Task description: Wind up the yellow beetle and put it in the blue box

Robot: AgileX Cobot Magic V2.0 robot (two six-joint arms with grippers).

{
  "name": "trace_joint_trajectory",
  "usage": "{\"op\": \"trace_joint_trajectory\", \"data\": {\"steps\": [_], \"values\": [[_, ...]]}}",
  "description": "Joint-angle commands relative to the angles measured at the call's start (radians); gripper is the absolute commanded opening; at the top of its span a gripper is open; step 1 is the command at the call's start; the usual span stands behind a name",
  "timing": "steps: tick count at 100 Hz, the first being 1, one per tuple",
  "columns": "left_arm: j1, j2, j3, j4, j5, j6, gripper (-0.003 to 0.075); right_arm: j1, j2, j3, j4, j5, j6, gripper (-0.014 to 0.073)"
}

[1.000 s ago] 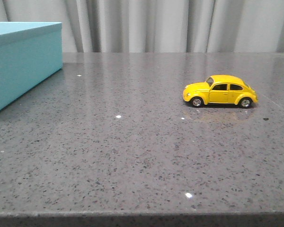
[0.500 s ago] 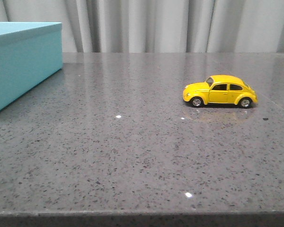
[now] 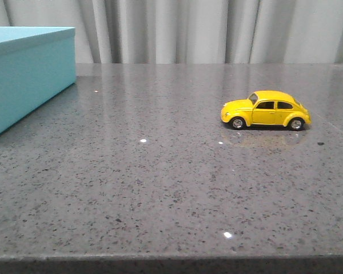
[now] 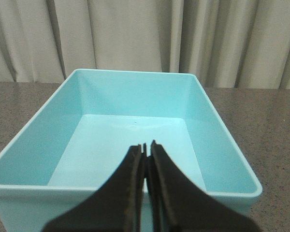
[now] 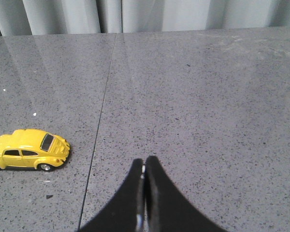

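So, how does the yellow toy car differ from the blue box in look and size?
The yellow toy car is small, rounded and glossy; the blue box is far bigger, flat-sided and matte. The car stands on its wheels on the right side of the table; the box sits at the far left, open and empty inside. Both rest on the grey table, and neither gripper touches them.

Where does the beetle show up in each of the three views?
Front: beetle right of centre on the table, nose toward the box.
Left wrist: not in it.
Right wrist: beetle at the left edge, apart from the right tool.
Shared landmark: the grey curtain.
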Motion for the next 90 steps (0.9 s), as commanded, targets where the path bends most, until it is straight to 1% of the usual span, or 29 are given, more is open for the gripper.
{"op": "trace_joint_trajectory", "data": {"steps": [1,14,30,46,58,65,72,84,90], "values": [[-0.001,0.014,-0.03,0.0,-0.07,-0.006,-0.0019,-0.006,0.017,-0.038,-0.004,-0.08,-0.006,-0.0059],[-0.001,0.014,-0.03,0.0,-0.075,-0.006,-0.0019,-0.006,0.043,-0.057,0.003,-0.057,-0.006,-0.0059],[-0.001,0.014,-0.03,-0.007,-0.077,-0.006,-0.0019,0.008,0.133,-0.141,0.004,-0.003,-0.006,-0.0046],[-0.001,0.014,-0.03,-0.007,-0.077,-0.006,-0.0019,0.086,0.241,-0.229,0.004,0.04,-0.006,0.0022],[-0.001,0.014,-0.03,-0.007,-0.077,-0.006,-0.0019,0.129,0.34,-0.291,0.004,0.069,-0.006,0.0089],[-0.001,0.014,-0.03,-0.008,-0.077,-0.006,-0.0019,0.145,0.401,-0.328,0.01,0.08,-0.006,0.0141],[-0.001,0.014,-0.03,-0.01,-0.077,-0.006,-0.0019,0.161,0.459,-0.368,0.029,0.098,-0.006,0.022],[-0.001,0.014,-0.03,-0.014,-0.077,-0.006,-0.0019,0.188,0.563,-0.443,0.063,0.144,-0.006,0.0407],[-0.001,0.014,-0.03,-0.014,-0.077,-0.006,-0.0019,0.202,0.62,-0.488,0.083,0.184,-0.006,0.0472]]}}
